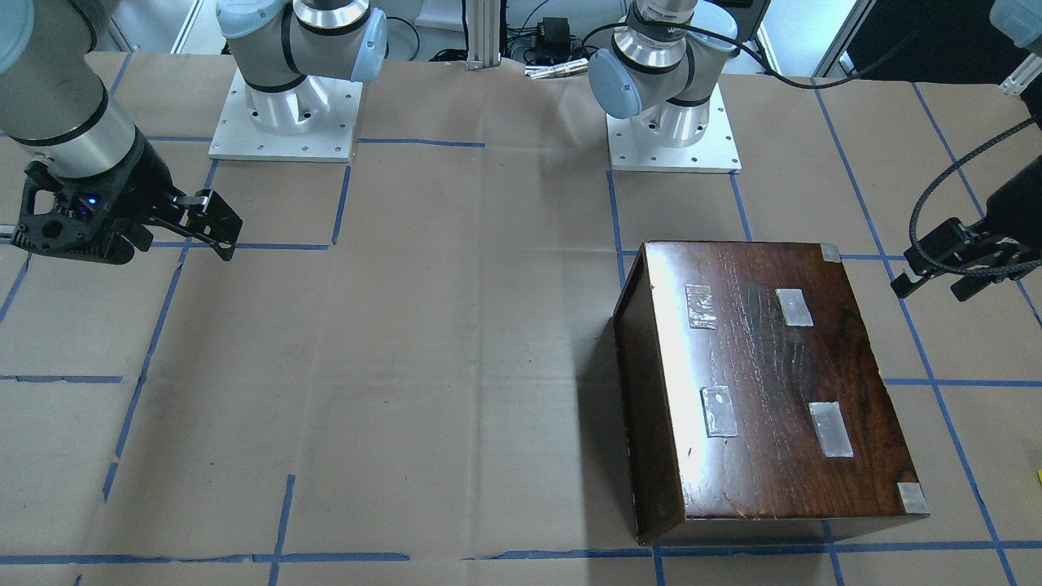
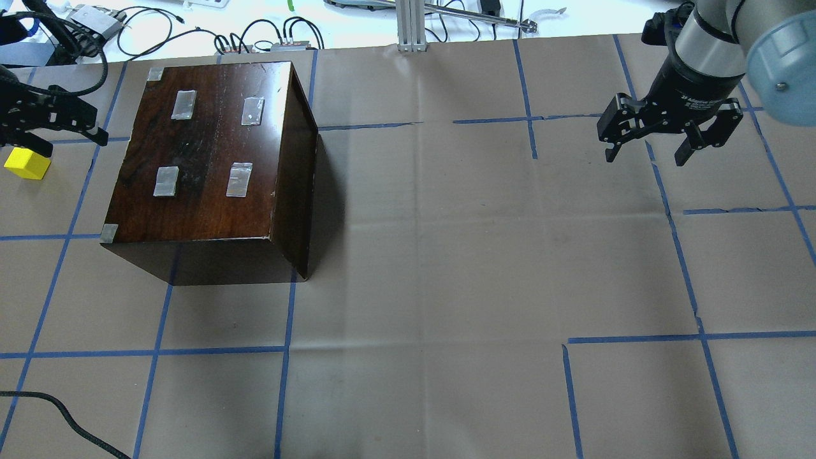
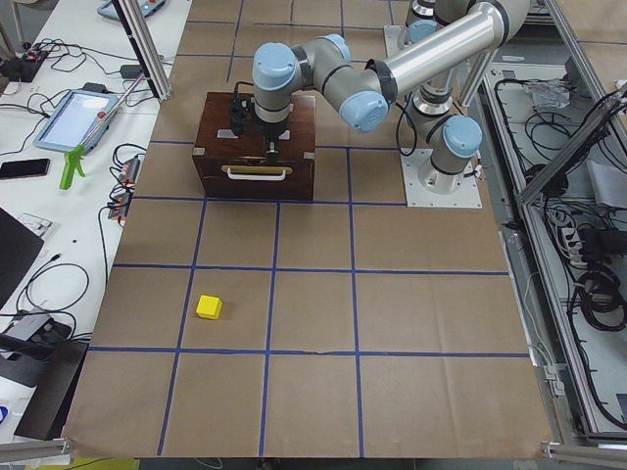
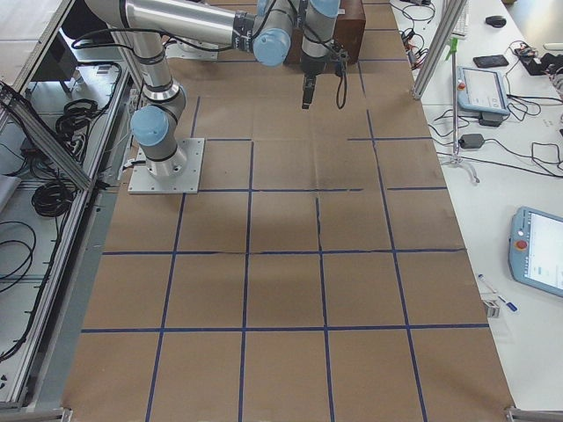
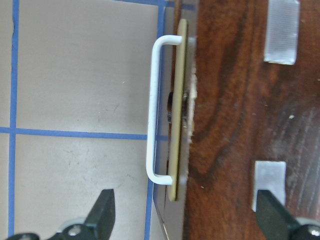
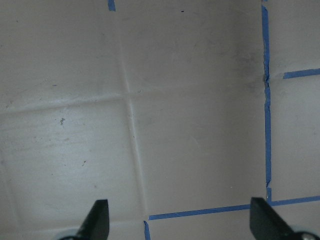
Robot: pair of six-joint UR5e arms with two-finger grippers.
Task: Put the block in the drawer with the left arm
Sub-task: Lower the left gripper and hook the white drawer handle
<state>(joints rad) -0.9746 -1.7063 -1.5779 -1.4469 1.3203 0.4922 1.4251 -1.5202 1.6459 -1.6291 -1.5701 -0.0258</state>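
The yellow block (image 2: 27, 164) lies on the paper left of the dark-brown cabinet (image 2: 210, 146), and also shows in the exterior left view (image 3: 209, 306). The drawer is pushed in. Only its front and pale handle (image 5: 152, 110) show, also in the exterior left view (image 3: 257, 172). My left gripper (image 2: 70, 141) hangs open and empty above the cabinet's drawer-side edge, its fingers (image 5: 106, 205) astride the front and the handle below. It is apart from the block. My right gripper (image 2: 645, 158) is open and empty over bare paper (image 6: 180, 206).
Silver tape patches (image 2: 240, 179) sit on the cabinet top. Both arm bases (image 1: 674, 122) stand on the robot's side of the table. Cables and devices (image 2: 268, 41) lie along the far edge. Blue tape lines grid the brown paper.
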